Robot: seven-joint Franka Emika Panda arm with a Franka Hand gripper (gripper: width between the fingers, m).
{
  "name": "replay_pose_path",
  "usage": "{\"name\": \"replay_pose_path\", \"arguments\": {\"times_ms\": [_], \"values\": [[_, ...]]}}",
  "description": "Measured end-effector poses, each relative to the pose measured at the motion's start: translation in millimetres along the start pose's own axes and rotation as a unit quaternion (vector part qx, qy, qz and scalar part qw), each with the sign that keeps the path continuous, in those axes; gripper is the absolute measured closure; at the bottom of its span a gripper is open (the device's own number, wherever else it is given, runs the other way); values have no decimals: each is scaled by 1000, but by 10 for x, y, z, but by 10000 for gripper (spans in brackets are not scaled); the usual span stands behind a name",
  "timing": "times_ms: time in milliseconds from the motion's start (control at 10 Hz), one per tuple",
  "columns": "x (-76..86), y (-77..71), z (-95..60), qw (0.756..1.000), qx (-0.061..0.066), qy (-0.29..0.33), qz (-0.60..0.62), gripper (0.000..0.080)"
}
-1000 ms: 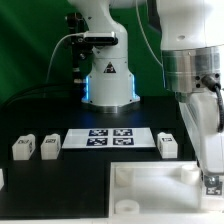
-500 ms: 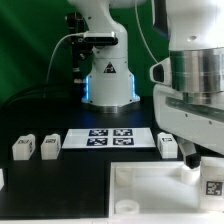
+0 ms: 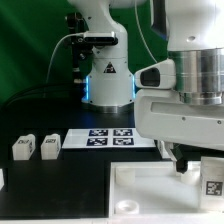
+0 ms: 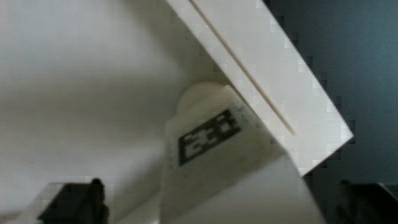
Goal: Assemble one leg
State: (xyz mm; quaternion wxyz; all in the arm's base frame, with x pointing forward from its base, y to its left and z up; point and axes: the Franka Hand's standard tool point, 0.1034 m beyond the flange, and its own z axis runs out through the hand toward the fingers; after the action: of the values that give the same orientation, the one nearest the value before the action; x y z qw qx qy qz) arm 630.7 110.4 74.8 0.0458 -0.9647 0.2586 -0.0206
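A leg [image 3: 212, 186] with a marker tag stands at the corner of the large white panel [image 3: 140, 190] on the exterior view's right. My gripper [image 3: 197, 162] hangs right above it. In the wrist view the same leg [image 4: 210, 135] stands against the panel's raised rim [image 4: 267, 70]. It reaches down between my two dark fingertips, and my gripper [image 4: 217, 205] is open with a gap to the leg on at least one side. Two more legs [image 3: 22, 147] [image 3: 48, 146] stand on the table at the exterior view's left.
The marker board [image 3: 108, 138] lies in front of the arm's base [image 3: 108, 85]. A white part [image 3: 2, 178] shows at the exterior view's left edge. My large hand hides the table behind the panel's right side.
My hand has opened over the panel's corner. It now hides the leg that stood right of the marker board. The tagged leg at the corner has stayed put.
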Motion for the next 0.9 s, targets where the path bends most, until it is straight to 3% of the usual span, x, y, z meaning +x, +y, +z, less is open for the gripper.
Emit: {"name": "replay_pose_path", "arguments": {"times_ms": [400, 700, 900], "values": [[34, 35, -5, 992, 5, -3, -126, 151], [44, 47, 0, 995, 7, -3, -95, 151], [47, 52, 1, 995, 7, -3, -96, 383]]}}
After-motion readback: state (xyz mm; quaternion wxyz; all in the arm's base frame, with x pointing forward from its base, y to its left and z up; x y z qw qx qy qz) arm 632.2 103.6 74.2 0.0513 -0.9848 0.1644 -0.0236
